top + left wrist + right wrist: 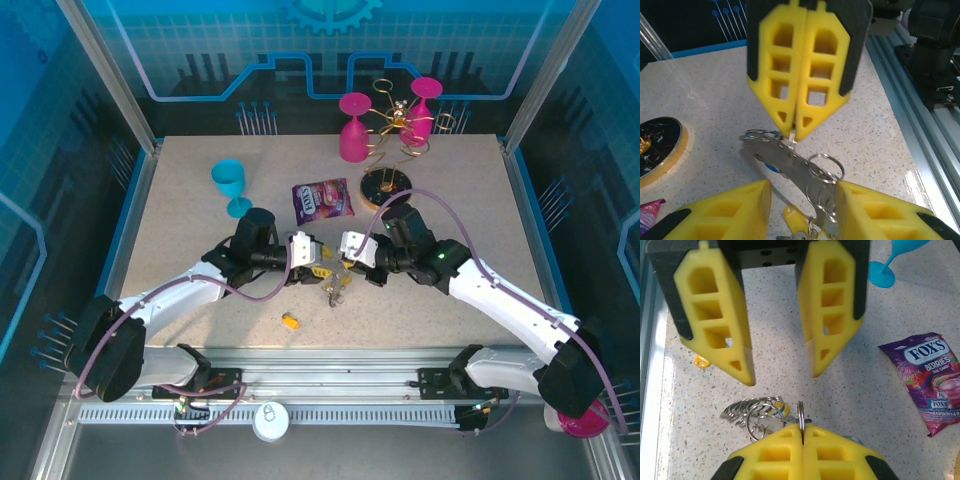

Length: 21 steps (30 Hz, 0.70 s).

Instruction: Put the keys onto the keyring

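Reads "FOX'S", "BERRIES" and "RASPBERRY" on purple packet [927,377], lying flat on bench [180,230] just beyond both grippers. Shows berries printed under the words.

Clenches right gripper [802,426] on keyring [801,412], thin loop pinched edge-on between shut pads. Leaves left gripper [782,376] released, jaws apart, bench speckle visible through the gap. Sets both grippers tip to tip, close together, mid-bench.

Finds keys [755,412] bunched on small rings, hanging from keyring, under and between both grippers, with a yellow tag among them. Finds 1 loose key [290,322], yellow-tagged, alone on bench nearer the arm bases, well apart from the bunch.

Around: blue goblet [230,185] upright left of packet; round base [385,185] just right of packet; gold rack [395,130] at far edge with 2 pink goblets [354,125]; white cap [270,420] on the near rail.

In the way: from left wrist, right gripper's shut fingers hanging directly before the rings, covering part of keyring.
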Motion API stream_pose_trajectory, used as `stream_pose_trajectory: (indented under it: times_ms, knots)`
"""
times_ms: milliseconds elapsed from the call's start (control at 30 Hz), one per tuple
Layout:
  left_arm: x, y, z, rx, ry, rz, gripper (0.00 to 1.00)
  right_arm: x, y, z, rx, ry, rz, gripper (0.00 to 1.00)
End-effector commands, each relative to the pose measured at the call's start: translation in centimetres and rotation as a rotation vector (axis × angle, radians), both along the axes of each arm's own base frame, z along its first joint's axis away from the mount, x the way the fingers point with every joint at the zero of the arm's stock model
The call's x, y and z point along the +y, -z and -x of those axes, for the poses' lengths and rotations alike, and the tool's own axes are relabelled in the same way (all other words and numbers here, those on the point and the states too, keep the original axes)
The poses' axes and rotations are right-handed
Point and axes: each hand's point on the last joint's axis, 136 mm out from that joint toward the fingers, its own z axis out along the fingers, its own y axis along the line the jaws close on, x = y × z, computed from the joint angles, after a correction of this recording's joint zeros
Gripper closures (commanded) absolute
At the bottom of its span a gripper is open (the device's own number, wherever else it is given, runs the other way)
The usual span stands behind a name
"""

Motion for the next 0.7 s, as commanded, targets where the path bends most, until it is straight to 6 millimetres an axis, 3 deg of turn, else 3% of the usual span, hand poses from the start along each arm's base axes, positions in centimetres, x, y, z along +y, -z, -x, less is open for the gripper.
stream_pose_trajectory:
  times_ms: [0, 667]
  knots:
    - [-0.2, -0.9, 0.0, -0.027, 0.006, 0.035, 0.62, 0.8, -1.5, 0.2, -0.015, -0.044, -0.022, 1.0]
    - [-0.5, -0.4, 0.8, 0.014, 0.069, 0.037, 0.77, 2.5, -2.6, 0.6, -0.014, -0.098, -0.112, 1.0]
